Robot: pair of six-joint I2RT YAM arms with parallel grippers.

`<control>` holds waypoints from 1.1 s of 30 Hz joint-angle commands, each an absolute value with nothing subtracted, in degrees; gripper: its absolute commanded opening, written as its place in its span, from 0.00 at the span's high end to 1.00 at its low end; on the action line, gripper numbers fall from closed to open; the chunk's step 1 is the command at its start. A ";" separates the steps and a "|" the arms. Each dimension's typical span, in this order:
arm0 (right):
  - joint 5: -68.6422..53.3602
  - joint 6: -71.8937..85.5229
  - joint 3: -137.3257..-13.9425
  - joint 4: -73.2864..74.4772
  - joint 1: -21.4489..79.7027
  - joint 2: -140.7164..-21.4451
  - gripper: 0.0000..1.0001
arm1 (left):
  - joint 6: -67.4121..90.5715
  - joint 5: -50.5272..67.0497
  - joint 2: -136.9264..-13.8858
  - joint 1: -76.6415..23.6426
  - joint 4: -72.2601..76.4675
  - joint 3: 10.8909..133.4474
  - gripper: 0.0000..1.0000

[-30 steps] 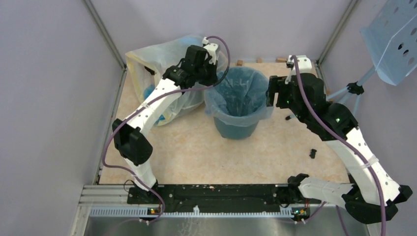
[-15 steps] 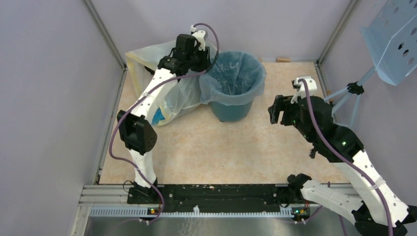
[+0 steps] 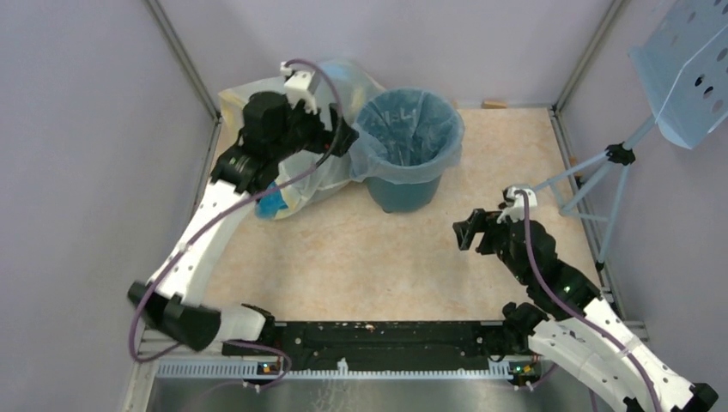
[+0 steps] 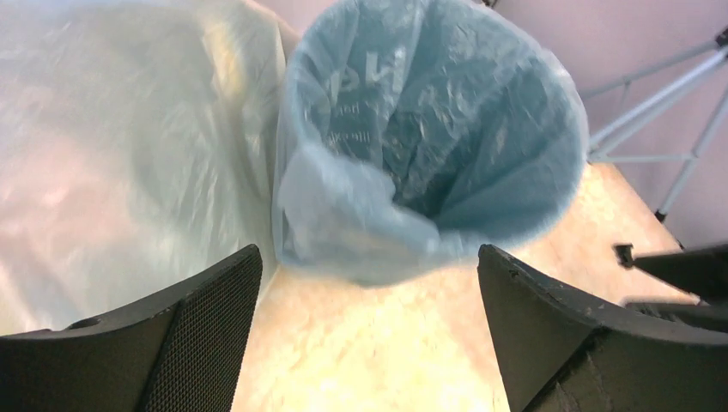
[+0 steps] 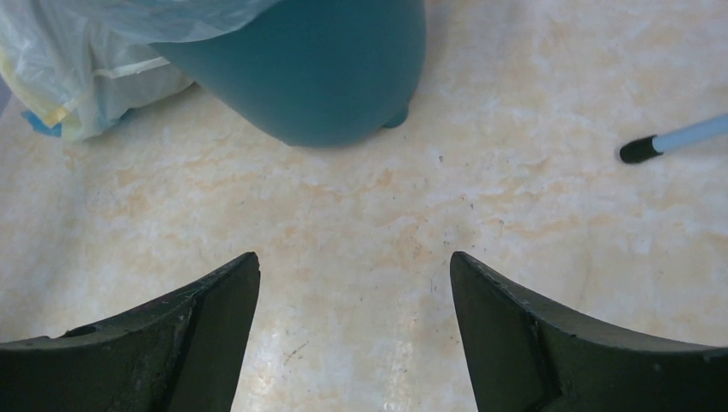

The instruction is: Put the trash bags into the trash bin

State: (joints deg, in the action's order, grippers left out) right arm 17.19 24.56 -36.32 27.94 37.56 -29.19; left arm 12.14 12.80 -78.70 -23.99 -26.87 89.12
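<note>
The dark teal trash bin [image 3: 402, 194] stands upright at the back middle of the table. The pale-blue trash bag [image 3: 403, 129] lines it, its edge folded out over the rim all round. My left gripper [image 3: 342, 139] hovers just left of the rim, open, with nothing between its fingers. The left wrist view looks down into the lined bin, where the bag [image 4: 429, 129] is crinkled and my left gripper [image 4: 369, 266] is apart from it. My right gripper [image 3: 466, 233] is open and empty, low over the table to the bin's near right. In its wrist view the bin wall [image 5: 326, 69] lies beyond my right gripper [image 5: 354, 266].
A large yellowish translucent bag [image 3: 257, 120] with blue items leans against the bin's left side. A tripod stand [image 3: 601, 163] carrying a pale-blue perforated panel [image 3: 687, 60] fills the right back corner, one foot [image 5: 640, 150] on the table. A small wooden block [image 3: 494, 104] lies at the back wall.
My left gripper has opened, let go of the bag's rim and drawn back left. My right arm has pulled back toward the near side. The bin shifted toward the back.
</note>
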 commanded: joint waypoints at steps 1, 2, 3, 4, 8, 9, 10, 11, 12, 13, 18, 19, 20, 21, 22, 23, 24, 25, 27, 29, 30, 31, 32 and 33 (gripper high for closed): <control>21.26 28.39 -31.79 19.29 37.11 -24.85 0.19 | 14.09 11.20 -64.52 -23.95 -19.63 71.87 0.01; 20.27 27.52 -30.99 18.53 37.09 -24.34 0.19 | 15.13 10.86 -61.14 -23.99 -19.07 67.96 0.01; 19.63 27.26 -30.37 18.13 37.13 -24.05 0.18 | 16.16 10.74 -58.18 -23.99 -18.58 63.95 0.01; 19.46 27.65 -29.80 18.03 37.11 -24.04 0.17 | 17.70 10.52 -54.96 -23.99 -18.08 60.29 0.01; 19.34 28.86 -26.65 17.71 37.05 -23.91 0.07 | 21.72 7.39 -43.82 -23.99 -15.96 46.49 0.01; 20.00 29.09 -25.69 17.02 37.09 -23.72 0.06 | 22.35 6.16 -41.81 -23.99 -15.82 43.23 0.01; 20.75 29.09 -24.54 16.17 37.05 -23.31 0.05 | 23.77 4.43 -40.27 -23.99 -16.26 40.60 0.01; 21.86 29.11 -23.66 15.26 37.07 -22.87 0.05 | 24.56 3.55 -38.98 -23.97 -16.25 38.21 0.01; 23.44 29.09 -22.64 14.33 37.09 -22.49 0.05 | 24.34 3.73 -37.73 -23.97 -15.75 36.39 0.01; 25.31 28.95 -21.72 13.35 37.07 -22.15 0.05 | 23.95 4.00 -36.73 -23.99 -15.42 34.54 0.01; 32.95 19.93 -16.19 2.77 37.08 -20.67 0.05 | 24.65 -4.28 -32.42 -23.99 -14.28 27.80 0.01; 33.72 17.87 -14.17 0.80 37.09 -20.33 0.06 | 23.07 -5.20 -31.87 -23.99 -13.44 26.86 0.01; 34.27 16.35 -12.94 -2.10 36.91 -20.15 0.06 | 21.19 -6.22 -31.60 -23.95 -12.60 25.95 0.01; 34.35 15.29 -12.03 -3.62 36.11 -20.38 0.06 | 19.29 -7.72 -31.60 -23.93 -11.71 25.45 0.01; 34.46 14.86 -11.31 -4.51 35.26 -20.84 0.06 | 17.79 -8.82 -32.01 -23.90 -11.19 25.10 0.01; 35.00 14.62 -10.54 -5.34 34.41 -21.48 0.06 | 16.13 -9.70 -32.61 -23.93 -10.57 24.88 0.01; 35.64 14.08 -9.79 -6.85 33.34 -22.14 0.06 | 14.91 -10.76 -33.83 -23.91 -10.11 24.61 0.01; 36.34 14.44 -8.95 -9.26 31.95 -22.86 0.06 | 13.89 -11.97 -34.90 -23.91 -9.35 24.31 0.01; 32.17 12.81 -7.57 -16.29 26.76 -25.58 0.06 | 11.61 -13.40 -37.32 -23.91 -6.06 23.21 0.01; 25.89 9.27 -7.95 -22.57 20.48 -31.65 0.06 | 8.89 -14.80 -39.99 -23.71 -1.20 21.67 0.01; 23.32 6.65 -8.67 -24.79 17.84 -35.18 0.06 | 8.04 -15.61 -41.73 -23.35 1.56 21.36 0.01; 20.91 4.35 -9.32 -26.82 15.27 -38.64 0.06 | 6.80 -15.65 -43.57 -22.62 3.91 21.33 0.01; 17.92 3.66 -9.24 -31.22 12.18 -41.65 0.06 | 5.68 -15.37 -45.44 -21.62 6.45 21.13 0.01; 16.18 4.73 -8.57 -35.72 9.58 -45.55 0.06 | 5.14 -14.97 -47.48 -19.86 8.67 20.90 0.01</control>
State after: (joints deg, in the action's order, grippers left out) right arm 26.72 10.26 -7.73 -16.64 17.89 -35.22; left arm 11.14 -12.38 -42.26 -23.29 -5.10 22.02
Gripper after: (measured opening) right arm 0.943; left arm 0.987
